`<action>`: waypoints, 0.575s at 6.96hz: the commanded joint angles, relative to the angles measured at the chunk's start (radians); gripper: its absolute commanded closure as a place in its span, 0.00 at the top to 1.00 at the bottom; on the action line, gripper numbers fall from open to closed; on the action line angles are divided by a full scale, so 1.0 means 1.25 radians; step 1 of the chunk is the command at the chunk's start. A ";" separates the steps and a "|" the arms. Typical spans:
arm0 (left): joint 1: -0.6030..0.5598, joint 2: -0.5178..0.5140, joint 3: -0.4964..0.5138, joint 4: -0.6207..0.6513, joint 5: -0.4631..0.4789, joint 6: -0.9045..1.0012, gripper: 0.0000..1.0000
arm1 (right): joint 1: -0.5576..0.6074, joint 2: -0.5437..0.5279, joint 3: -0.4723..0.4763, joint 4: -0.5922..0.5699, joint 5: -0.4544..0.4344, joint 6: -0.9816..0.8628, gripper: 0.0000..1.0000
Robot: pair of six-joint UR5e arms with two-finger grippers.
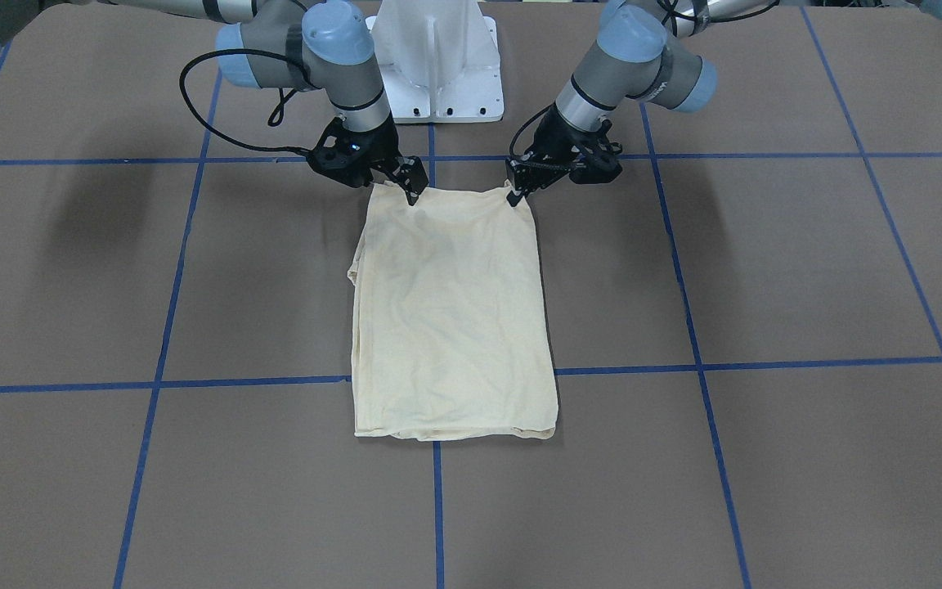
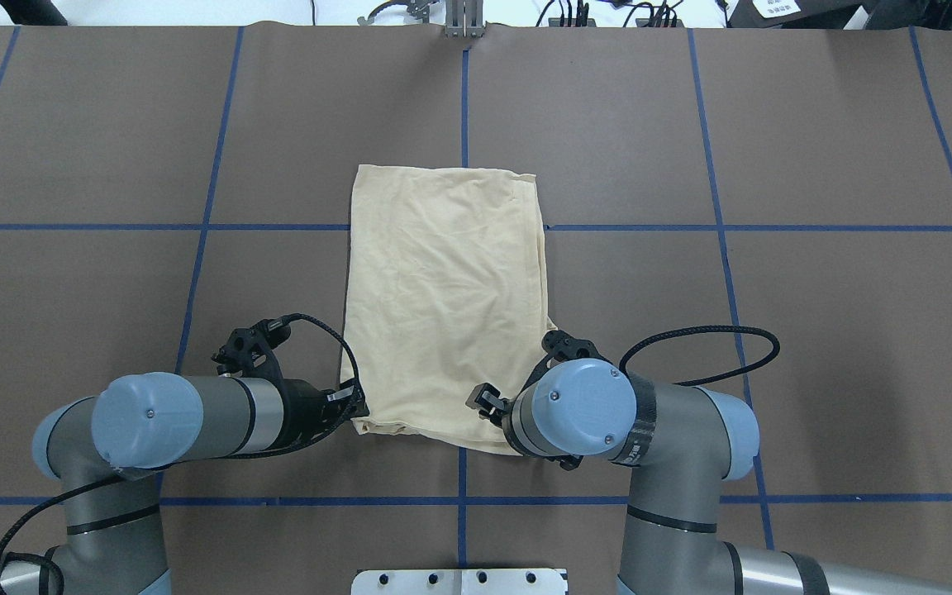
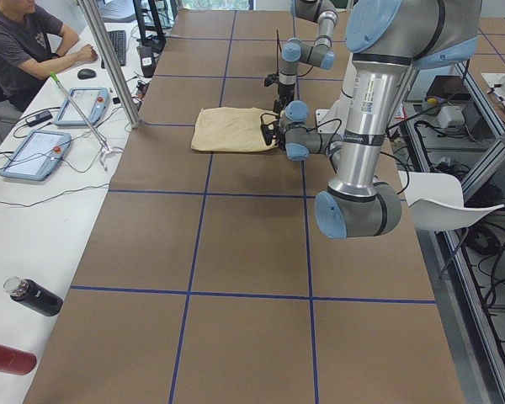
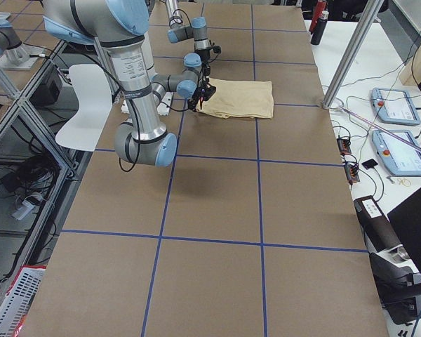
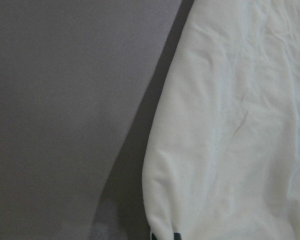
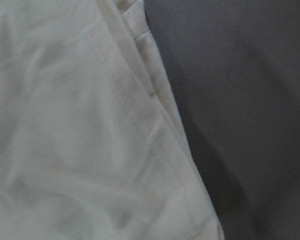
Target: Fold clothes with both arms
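Left gripper (image 1: pixel 514 194): jaws closed, pinching the shirt (image 2: pixel 443 306) at its near corner on the robot's left. The cloth peaks slightly at the pinch.

Shirt: folded to a long rectangle, plain cream face up. It lies flat mid-table (image 2: pixel 773 347) with its long axis running away from the robot, and its far end crosses a blue tape line (image 2: pixel 773 227).

Right gripper (image 1: pixel 412 192): jaws open at the other near corner, edge seam just beside it.

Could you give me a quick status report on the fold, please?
Left gripper shut on T-shirt, right gripper open, at robot-side corners. T-shirt lies folded in a rectangle. No obstacle seen near it.
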 commanded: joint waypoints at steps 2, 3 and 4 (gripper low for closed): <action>0.000 0.000 -0.006 0.000 0.001 -0.001 0.00 | 0.001 -0.002 -0.006 -0.001 -0.010 0.000 0.83; 0.001 -0.003 -0.007 0.000 0.001 -0.004 0.00 | 0.001 -0.005 -0.007 -0.001 -0.010 0.000 0.83; 0.001 0.000 -0.007 0.000 0.001 -0.004 0.00 | 0.001 -0.005 -0.007 -0.001 -0.010 0.000 0.83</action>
